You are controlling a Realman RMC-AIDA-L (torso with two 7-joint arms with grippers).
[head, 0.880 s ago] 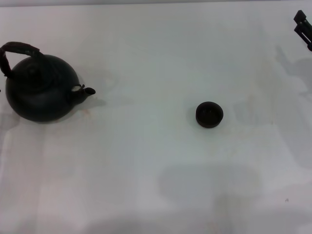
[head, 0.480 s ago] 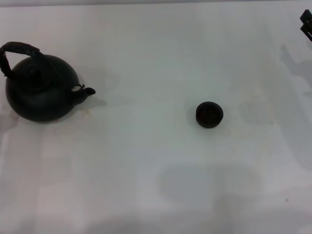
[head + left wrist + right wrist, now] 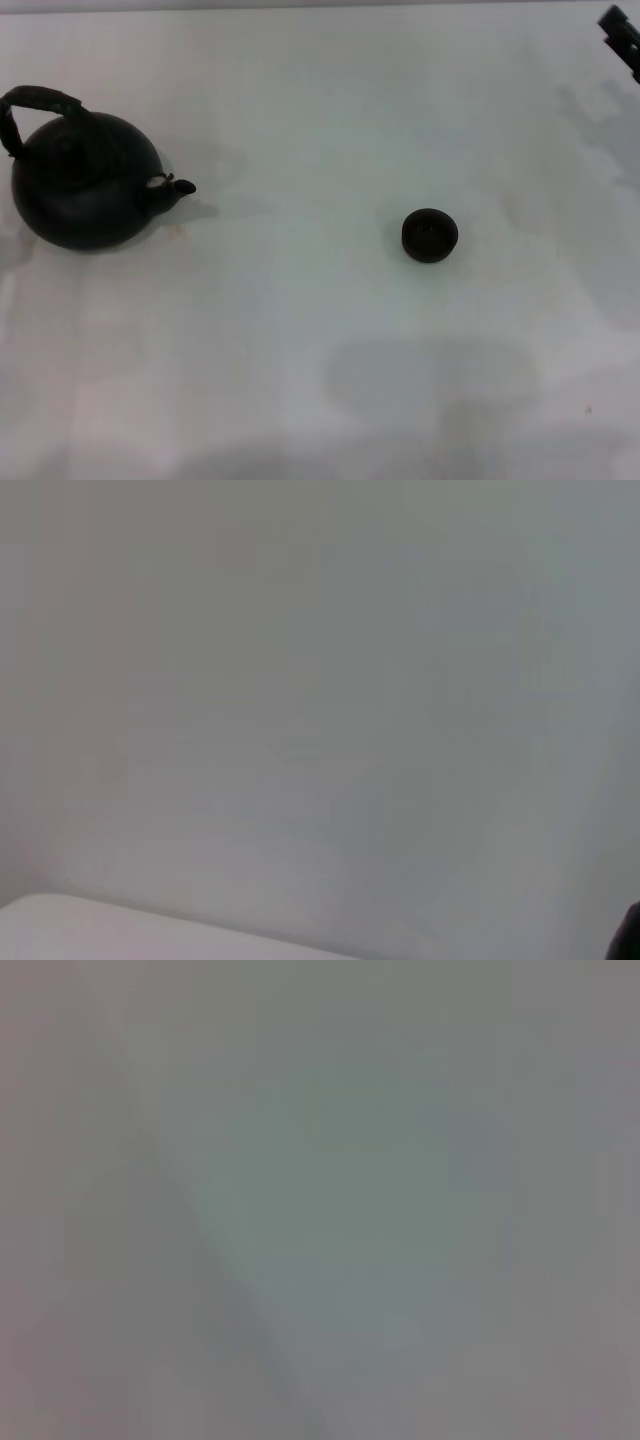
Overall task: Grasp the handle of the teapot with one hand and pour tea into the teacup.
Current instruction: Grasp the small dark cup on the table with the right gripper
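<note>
The round black teapot (image 3: 85,185) stands at the left of the white table in the head view, its stubby spout (image 3: 175,185) pointing right. Its arched dark handle (image 3: 35,100) rises over the lid, leaning left. The small dark teacup (image 3: 430,234) sits right of centre, well apart from the teapot. Only a black piece of my right gripper (image 3: 625,35) shows at the far upper right edge, far from both. My left gripper is out of the head view. Both wrist views show blank pale surface, with a black fingertip at the lower right corner of the left one.
The white table (image 3: 300,330) spreads all around the two objects. Faint grey shadows lie on it near the front and at the right side.
The right gripper has edged in at the upper right edge, bringing a little more of it in view. The teapot and teacup have not moved.
</note>
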